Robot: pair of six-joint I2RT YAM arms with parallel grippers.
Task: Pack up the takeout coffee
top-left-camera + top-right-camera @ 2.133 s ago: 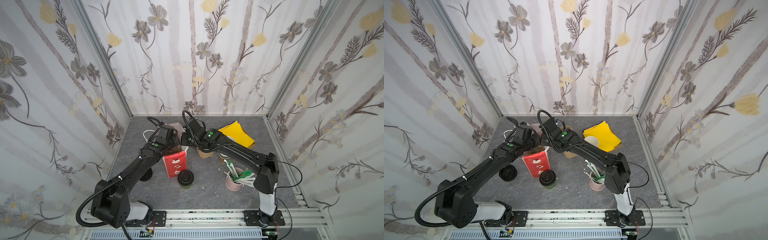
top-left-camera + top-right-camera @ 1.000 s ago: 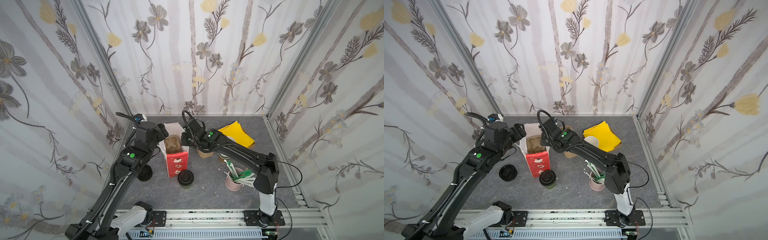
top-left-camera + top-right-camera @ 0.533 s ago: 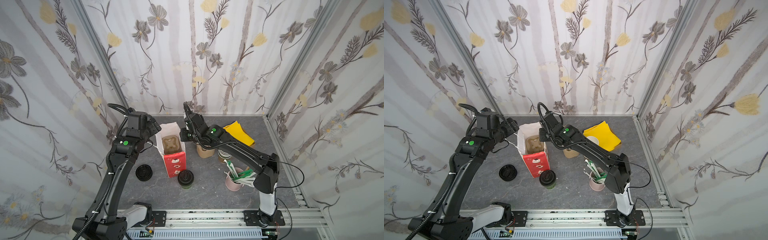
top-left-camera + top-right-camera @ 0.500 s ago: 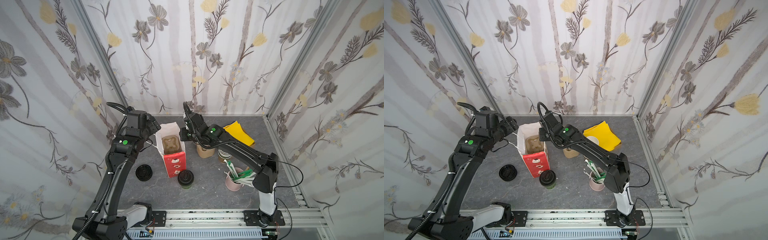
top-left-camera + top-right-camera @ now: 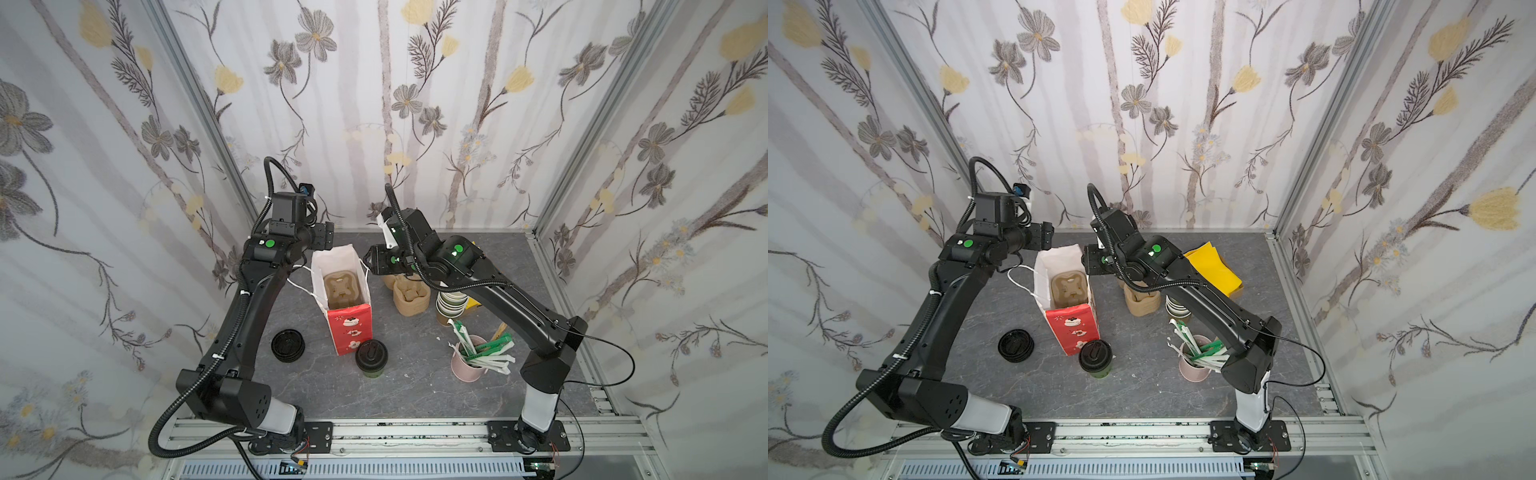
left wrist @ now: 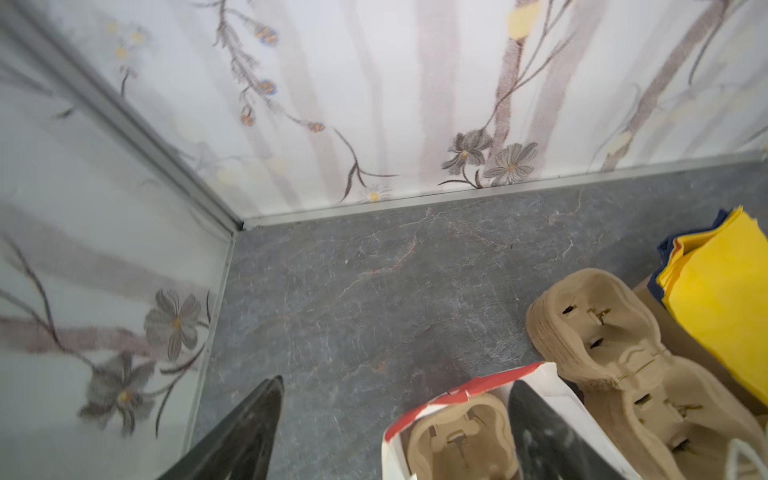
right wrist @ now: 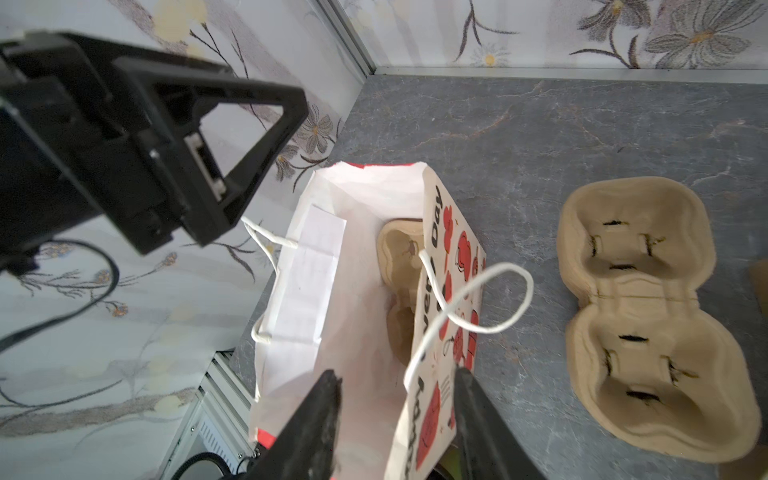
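The takeout coffee [image 5: 371,357] [image 5: 1095,358], a dark green cup with a black sip lid, stands upright on the grey floor just in front of the red and white paper bag [image 5: 348,328] [image 5: 1073,328]. The bag is upright with its mouth wide, and a brown cup carrier [image 5: 341,287] [image 7: 399,257] lies inside. My right gripper [image 5: 368,264] [image 7: 397,374] is open, its fingers above the bag's right wall near the rope handle [image 7: 478,299]. My left gripper [image 5: 328,235] [image 6: 395,384] hangs open above the bag's back left corner, holding nothing.
A stack of brown carriers [image 5: 410,297] [image 6: 602,332] stands right of the bag. Behind them lie yellow napkins [image 5: 1214,266]. Stacked lidless cups [image 5: 451,305] and a pink cup of wrapped straws [image 5: 469,365] are on the right. Loose black lids [image 5: 286,345] lie at the left.
My left arm has lifted out of the bag's mouth and drawn back to the left. My right gripper has opened and risen off the bag's right wall. The bag stays upright.
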